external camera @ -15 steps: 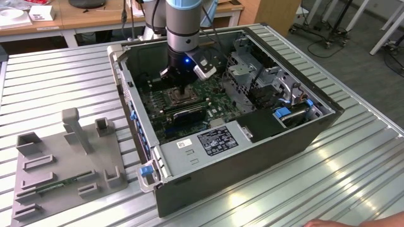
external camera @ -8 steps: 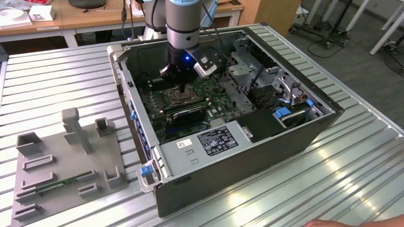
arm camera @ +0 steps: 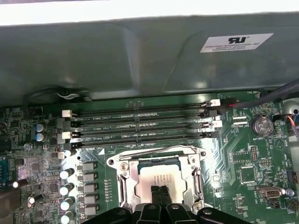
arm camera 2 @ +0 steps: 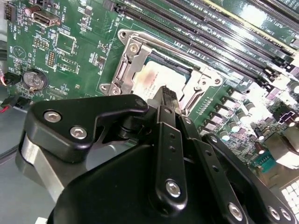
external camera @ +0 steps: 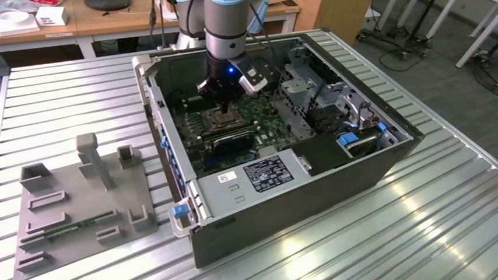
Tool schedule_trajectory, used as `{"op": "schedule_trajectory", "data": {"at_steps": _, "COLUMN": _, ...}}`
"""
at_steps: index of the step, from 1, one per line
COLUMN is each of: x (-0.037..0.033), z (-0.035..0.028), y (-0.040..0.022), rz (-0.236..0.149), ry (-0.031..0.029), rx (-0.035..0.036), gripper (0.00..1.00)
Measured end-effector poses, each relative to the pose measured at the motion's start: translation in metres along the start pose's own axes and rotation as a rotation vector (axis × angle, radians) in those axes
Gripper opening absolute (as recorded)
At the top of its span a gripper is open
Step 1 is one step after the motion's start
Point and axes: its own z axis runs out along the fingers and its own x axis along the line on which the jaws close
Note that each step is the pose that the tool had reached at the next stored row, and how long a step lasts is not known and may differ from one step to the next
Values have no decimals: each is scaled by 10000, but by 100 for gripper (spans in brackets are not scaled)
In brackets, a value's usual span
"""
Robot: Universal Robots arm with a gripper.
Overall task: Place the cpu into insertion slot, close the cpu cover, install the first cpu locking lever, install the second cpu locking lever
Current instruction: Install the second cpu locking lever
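Now gripper (arm camera: 160, 192) pinched above cpu (arm camera: 161, 179).

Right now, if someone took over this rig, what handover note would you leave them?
Gripper: fingers shut together, holding nothing, tips just above the cpu in both wrist views.
The cpu sits in the insertion slot on the motherboard inside the computer case.
The cpu cover lies down around the chip.
Done: placing, and the cover looks closed.
Left: I cannot tell whether either locking lever is latched; check both.
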Motion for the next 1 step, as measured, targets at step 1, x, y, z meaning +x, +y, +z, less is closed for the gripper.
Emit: {"op": "schedule_trajectory", "data": {"at_steps": 1, "x": 0, "z": -1, "y": 0, "rz": 0, "ry": 1, "rx": 0, "gripper": 11}}
